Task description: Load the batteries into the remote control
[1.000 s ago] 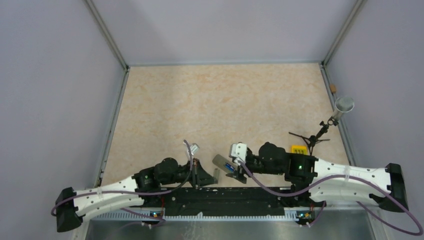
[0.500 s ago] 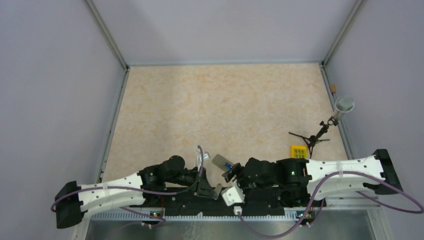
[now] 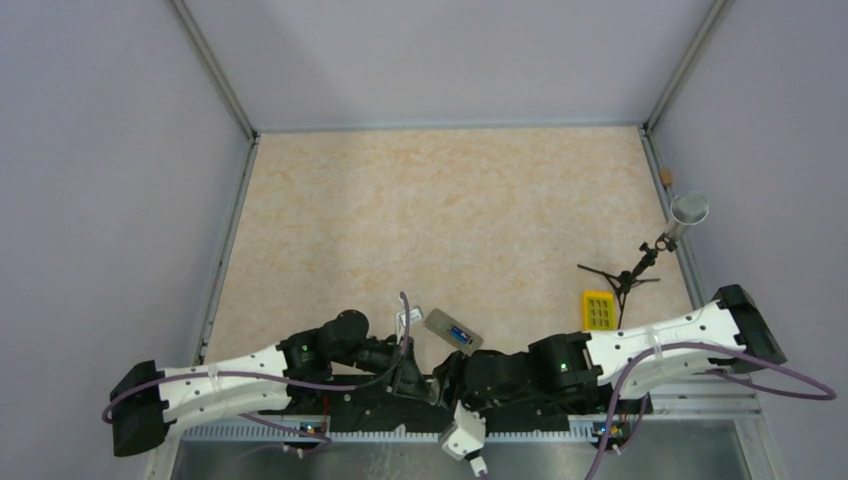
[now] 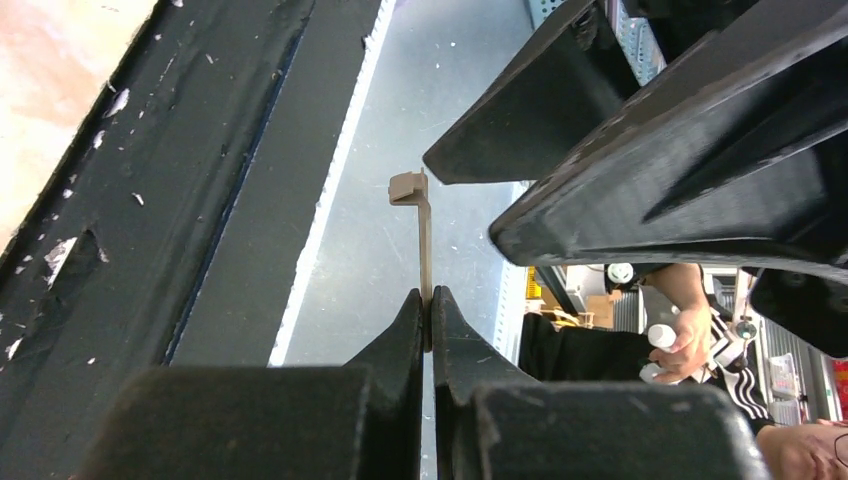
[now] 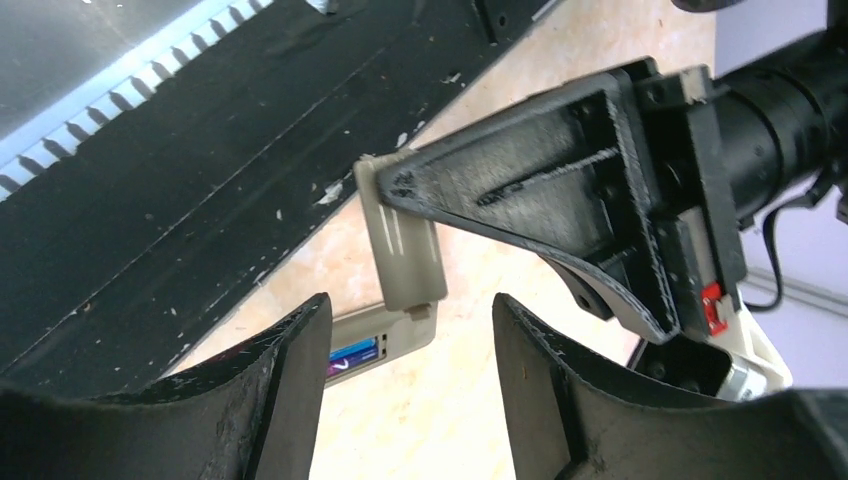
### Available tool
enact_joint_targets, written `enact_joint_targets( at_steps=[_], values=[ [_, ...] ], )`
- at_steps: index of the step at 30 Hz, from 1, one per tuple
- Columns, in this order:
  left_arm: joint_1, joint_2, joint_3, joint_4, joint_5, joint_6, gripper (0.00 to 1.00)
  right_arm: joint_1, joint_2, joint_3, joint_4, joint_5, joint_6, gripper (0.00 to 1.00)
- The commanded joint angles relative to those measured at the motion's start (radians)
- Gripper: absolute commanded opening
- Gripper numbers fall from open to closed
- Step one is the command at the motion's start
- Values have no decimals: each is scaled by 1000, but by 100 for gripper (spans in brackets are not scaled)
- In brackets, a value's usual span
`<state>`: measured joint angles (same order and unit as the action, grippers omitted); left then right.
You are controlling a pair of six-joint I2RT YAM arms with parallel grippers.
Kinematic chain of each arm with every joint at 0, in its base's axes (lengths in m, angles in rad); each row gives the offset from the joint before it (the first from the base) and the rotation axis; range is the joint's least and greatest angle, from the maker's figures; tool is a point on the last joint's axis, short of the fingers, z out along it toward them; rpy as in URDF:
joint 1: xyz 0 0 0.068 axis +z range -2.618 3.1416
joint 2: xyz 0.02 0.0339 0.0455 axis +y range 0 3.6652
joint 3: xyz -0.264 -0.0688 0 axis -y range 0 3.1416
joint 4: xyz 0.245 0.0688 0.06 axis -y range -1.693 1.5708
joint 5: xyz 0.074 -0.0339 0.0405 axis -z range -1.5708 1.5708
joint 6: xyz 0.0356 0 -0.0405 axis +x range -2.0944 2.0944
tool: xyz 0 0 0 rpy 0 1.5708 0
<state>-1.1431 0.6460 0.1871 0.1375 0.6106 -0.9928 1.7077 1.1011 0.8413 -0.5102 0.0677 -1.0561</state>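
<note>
One battery cover [image 4: 424,240] clamped by left gripper [image 4: 428,300] | right gripper [image 5: 408,308] fingers apart beside cover | probably light, slick: long edges best gripped

Both arms lie low, stretched in toward each other from their bases until the two wrists nearly meet in the middle. The left arm [image 3: 230,378] reaches rightward, its pincer [image 4: 427,300] pinched tight on the edge of a thin tan plate [image 4: 424,250]. The right arm [image 3: 650,345] reaches leftward with its wrist rolled over, its pincer [image 5: 405,310] close beside the left one, fingers spread wide apart.
</note>
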Motion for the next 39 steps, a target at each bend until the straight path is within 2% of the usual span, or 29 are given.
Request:
enact_joint_targets(
  at_steps=[1, 12, 39],
  values=[
    [3, -9, -1, 81, 40, -12, 0, 32, 20, 34, -8, 7, -39, 57],
    [3, 7, -2, 78, 87, 8, 0, 38, 51, 30, 31, -16, -23, 47],
    [3, 62, 15, 70, 144, 51, 0, 39, 83, 58, 41, -56, 3, 37]
  ],
)
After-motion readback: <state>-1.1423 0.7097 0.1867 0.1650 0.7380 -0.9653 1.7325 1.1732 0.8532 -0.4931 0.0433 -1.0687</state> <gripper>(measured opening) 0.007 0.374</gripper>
